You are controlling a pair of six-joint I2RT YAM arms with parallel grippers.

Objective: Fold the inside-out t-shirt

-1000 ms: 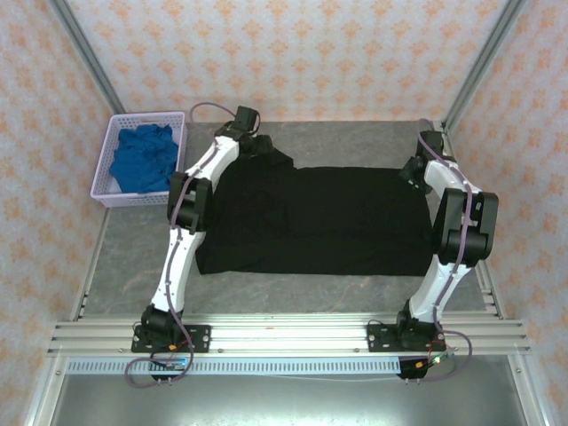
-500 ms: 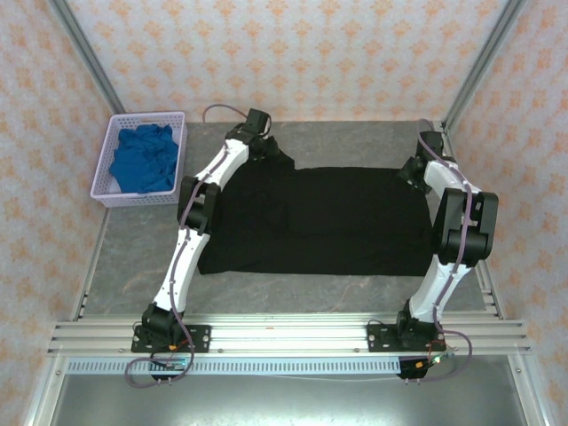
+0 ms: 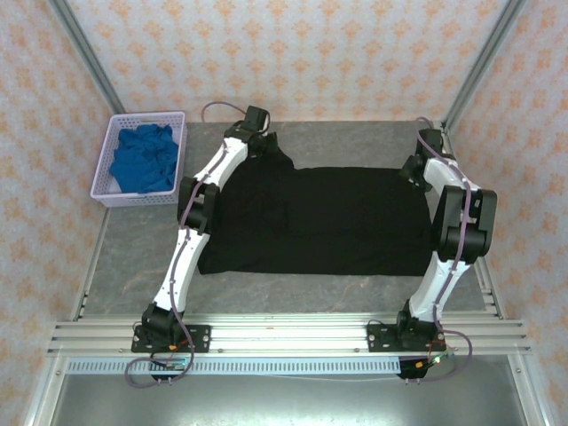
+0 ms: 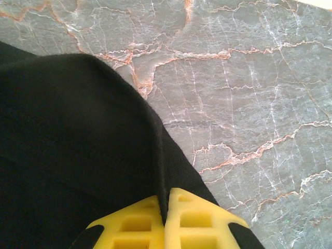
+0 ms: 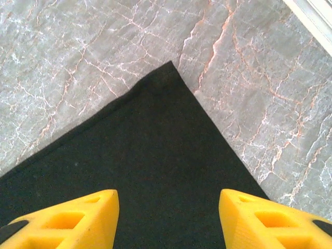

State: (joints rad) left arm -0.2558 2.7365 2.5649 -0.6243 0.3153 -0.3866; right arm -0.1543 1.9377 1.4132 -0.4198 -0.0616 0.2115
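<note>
The shirt (image 3: pixel 328 217) lies spread across the middle of the table (image 3: pixel 355 142), with the left gripper (image 4: pixel 167 201) pinched tight on a fold at its far left corner and the right gripper (image 5: pixel 167 207) half open, holding nothing, at its far right corner.

Hardware: left arm (image 3: pixel 177 262) and right arm (image 3: pixel 438 282) share white link shells, black joint housings and black base blocks. Thin grey-purple cables (image 3: pixel 213 107) loop off each wrist and trail from the bases. On left gripper (image 4: pixel 166 197) and right gripper (image 5: pixel 167 196), fingers (image 5: pixel 67 220) are bright yellow wedges with rectangular recesses moulded in, black mounts just behind.
</note>
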